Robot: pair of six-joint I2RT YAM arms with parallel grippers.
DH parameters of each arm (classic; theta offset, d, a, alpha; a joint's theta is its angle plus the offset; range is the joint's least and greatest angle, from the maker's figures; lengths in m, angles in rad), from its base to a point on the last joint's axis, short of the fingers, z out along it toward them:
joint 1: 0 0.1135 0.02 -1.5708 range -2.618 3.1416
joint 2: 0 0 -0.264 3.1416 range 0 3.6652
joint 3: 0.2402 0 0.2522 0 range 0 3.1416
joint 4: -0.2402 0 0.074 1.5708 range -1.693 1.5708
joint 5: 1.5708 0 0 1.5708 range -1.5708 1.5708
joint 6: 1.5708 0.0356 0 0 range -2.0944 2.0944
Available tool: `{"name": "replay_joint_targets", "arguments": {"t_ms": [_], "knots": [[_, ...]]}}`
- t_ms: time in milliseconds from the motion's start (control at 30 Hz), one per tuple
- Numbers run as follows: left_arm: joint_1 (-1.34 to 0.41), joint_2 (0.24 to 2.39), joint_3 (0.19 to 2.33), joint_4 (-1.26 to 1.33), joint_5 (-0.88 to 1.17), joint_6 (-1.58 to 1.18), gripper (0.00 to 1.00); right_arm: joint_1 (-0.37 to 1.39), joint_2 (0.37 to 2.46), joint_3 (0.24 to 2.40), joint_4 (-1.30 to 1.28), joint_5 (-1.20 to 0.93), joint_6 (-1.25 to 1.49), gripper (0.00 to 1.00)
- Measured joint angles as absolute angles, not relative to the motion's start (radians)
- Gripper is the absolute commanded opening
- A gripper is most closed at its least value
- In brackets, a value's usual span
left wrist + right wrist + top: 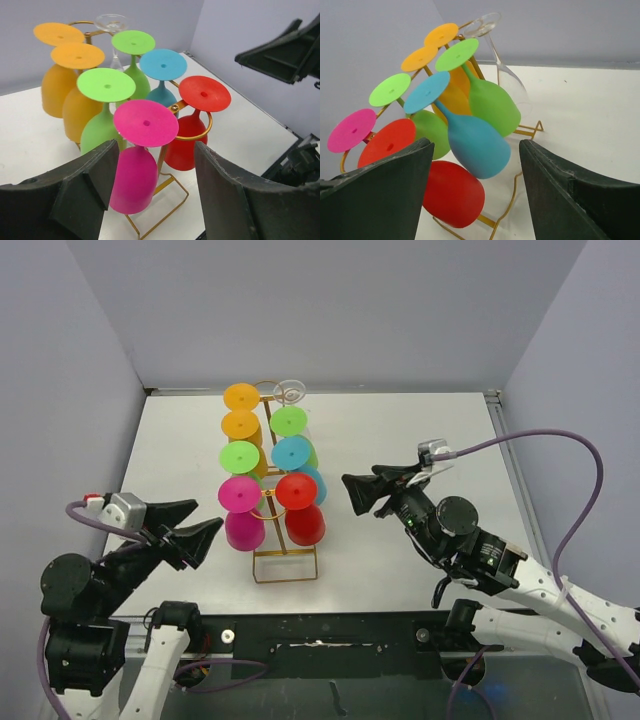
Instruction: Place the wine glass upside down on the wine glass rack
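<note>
Both grippers stand off the rack [285, 580], one on each side, fingers spread and grasping nothing. The top view alone shows this whole layout. The left gripper [207, 517] is near the magenta glass [240, 494] and the right gripper [350, 493] is near the red glass [297, 491], neither touching. That view also shows the rack's rectangular base at the near end and two rows of round glass feet, but little of the bowls. The left wrist view shows the bowls hanging below their feet, and the red glass's stem inside a gold ring. The right gripper shows in its upper right corner. Only the right wrist view shows the bowl of the clear glass [510, 85], at the far end behind the green glass [490, 105].
</note>
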State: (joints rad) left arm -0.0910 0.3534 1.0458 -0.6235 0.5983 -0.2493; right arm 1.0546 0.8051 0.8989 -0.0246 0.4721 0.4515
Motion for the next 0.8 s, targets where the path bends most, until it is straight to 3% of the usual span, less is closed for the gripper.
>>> {"name": "replay_joint_targets", "arguments": {"t_ms": [233,433,633,800], "knots": [[-0.091,0.359,1.216,-0.799,0.268,-0.315,0.62,1.055,0.738,0.901,-0.266,0.609,0.553,0.76],[-0.096,0.361,1.257,-0.915,-0.051,-0.364,0.63,1.054,0.639,0.939,-0.529,0.787,0.632,0.89],[-0.111,0.361,1.256,-0.979,-0.224,-0.389,0.63,1.054,0.592,1.079,-0.732,0.964,0.66,0.99],[-0.117,0.357,1.261,-0.989,-0.292,-0.389,0.63,1.054,0.592,1.181,-0.802,1.064,0.64,0.98]]}}
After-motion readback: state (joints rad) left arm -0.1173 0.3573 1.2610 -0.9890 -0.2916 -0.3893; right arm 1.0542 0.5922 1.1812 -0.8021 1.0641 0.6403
